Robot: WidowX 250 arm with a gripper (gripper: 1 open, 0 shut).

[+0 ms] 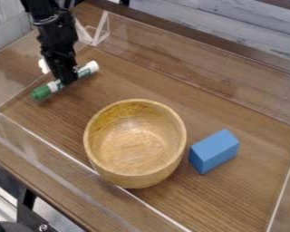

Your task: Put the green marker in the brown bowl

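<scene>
The green marker lies slanted at the far left of the wooden table, with its dark green cap toward the front left and its white end toward the back. My gripper comes straight down on its middle and is shut on it. I cannot tell whether the marker rests on the table or hangs just above it. The brown bowl, round with thick walls, stands empty in the middle front, well to the right of the gripper.
A small blue block sits just right of the bowl. Clear plastic walls run around the table's edges. A small clear stand is behind the arm at the back left.
</scene>
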